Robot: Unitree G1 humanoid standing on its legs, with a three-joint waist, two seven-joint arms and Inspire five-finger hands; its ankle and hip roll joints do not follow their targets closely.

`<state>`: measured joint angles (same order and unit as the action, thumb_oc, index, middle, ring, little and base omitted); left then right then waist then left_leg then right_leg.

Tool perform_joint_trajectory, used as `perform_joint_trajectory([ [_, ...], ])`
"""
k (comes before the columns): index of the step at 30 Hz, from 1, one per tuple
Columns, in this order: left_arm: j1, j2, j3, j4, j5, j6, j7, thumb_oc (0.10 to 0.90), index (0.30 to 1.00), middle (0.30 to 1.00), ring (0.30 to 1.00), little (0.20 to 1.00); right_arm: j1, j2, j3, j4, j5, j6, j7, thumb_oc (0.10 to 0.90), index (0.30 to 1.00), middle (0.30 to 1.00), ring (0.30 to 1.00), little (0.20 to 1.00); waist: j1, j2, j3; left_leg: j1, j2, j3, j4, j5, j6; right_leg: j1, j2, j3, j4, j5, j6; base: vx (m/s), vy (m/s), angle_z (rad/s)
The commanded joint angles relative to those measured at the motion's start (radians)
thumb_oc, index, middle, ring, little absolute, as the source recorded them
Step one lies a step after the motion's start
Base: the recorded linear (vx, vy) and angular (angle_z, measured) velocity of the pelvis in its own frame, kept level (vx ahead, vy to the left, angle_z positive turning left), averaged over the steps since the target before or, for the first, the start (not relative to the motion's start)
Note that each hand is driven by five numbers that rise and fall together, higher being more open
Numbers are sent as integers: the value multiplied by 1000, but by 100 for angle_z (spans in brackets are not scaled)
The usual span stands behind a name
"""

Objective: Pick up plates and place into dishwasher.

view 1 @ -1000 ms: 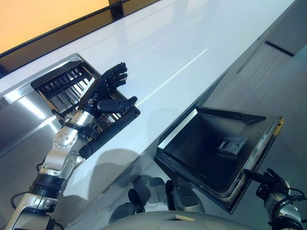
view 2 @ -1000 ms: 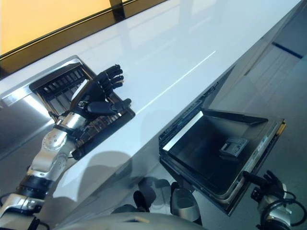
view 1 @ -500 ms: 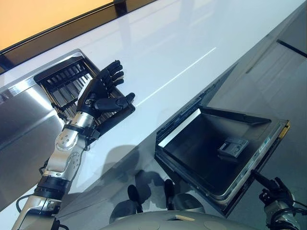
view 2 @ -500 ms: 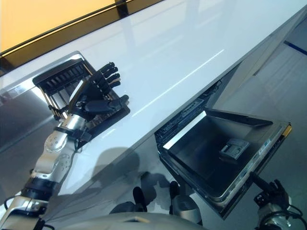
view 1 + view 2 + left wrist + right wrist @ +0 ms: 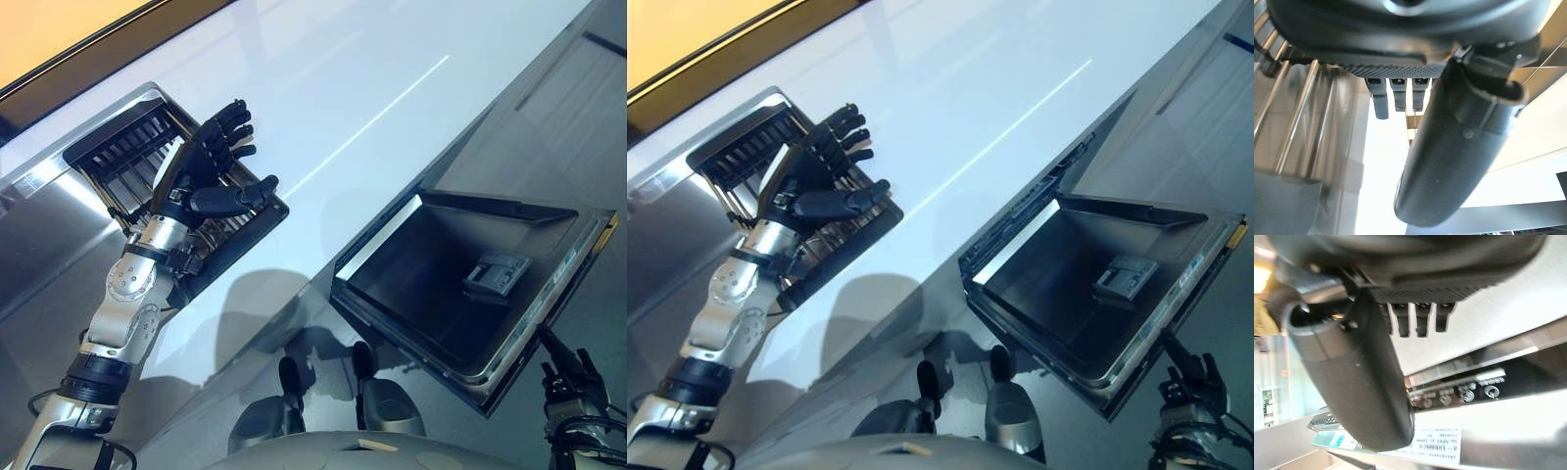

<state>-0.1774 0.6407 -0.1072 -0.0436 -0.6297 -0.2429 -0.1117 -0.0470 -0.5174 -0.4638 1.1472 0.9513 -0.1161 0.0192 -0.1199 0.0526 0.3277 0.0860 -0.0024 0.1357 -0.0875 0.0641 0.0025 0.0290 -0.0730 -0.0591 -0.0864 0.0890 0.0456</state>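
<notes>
My left hand [image 5: 201, 171] hovers open over a dark slatted dish rack [image 5: 118, 157] at the counter's left end, fingers straight and spread, thumb out to the side. In the left wrist view the rack's metal bars [image 5: 1293, 112] run past the straight fingers [image 5: 1400, 98]. The dishwasher door [image 5: 431, 284] hangs open flat below the counter's edge, with a grey detergent box [image 5: 498, 276] on its inner face. My right hand [image 5: 573, 377] is low, just under the door's near corner, fingers straight and holding nothing. The right wrist view looks along that hand at the door's edge [image 5: 1464, 391].
A long glossy white counter [image 5: 372, 88] runs from the rack to the far right. Brushed steel [image 5: 39, 245] surrounds the rack. A dark window frame [image 5: 88, 59] borders the counter's far side. Grey floor [image 5: 578, 147] lies beyond the open door.
The whole picture has shifted, so the camera moved. My left hand stays open over the rack. My right hand stays low by the door's corner.
</notes>
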Motion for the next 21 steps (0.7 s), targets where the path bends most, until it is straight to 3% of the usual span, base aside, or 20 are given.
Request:
perform_joint_trajectory([
  [1,-90,-23,66,-75,-12,-63,-13,800,900,900,900,900,71,-28,59,87,-9,66,143,800,900,900,900,900,-16,53,-20,-51,-30,-35,150,-135,10,-59,3,-11,185,-107,35,2,71,-5],
  [7,-76,-55,77,-105,-5,-33,-30,800,900,900,900,900,27,7,137,78,-42,39,447,800,900,900,900,900,-2,84,-27,-40,-40,-37,150,-144,18,-58,-19,0,192,-109,42,23,74,-8],
  [13,-67,-78,72,-115,0,-14,-47,800,900,900,900,900,-8,36,247,43,-110,43,642,800,900,900,900,900,15,87,-44,-25,-44,-44,134,-142,22,-44,-26,-7,184,-107,44,37,23,-2],
  [16,-59,-93,58,-108,9,-24,-60,800,900,900,900,900,-41,52,344,-37,-104,79,756,800,900,900,900,900,34,82,-55,-16,-42,-53,121,-138,23,-33,-28,-20,176,-108,42,43,-10,-1],
  [21,-47,-95,46,-73,2,-59,-79,800,900,900,900,900,-83,78,431,-174,11,141,859,800,900,900,900,900,59,70,-69,3,-38,-66,94,-128,22,-13,-24,-39,160,-106,39,47,-31,0],
])
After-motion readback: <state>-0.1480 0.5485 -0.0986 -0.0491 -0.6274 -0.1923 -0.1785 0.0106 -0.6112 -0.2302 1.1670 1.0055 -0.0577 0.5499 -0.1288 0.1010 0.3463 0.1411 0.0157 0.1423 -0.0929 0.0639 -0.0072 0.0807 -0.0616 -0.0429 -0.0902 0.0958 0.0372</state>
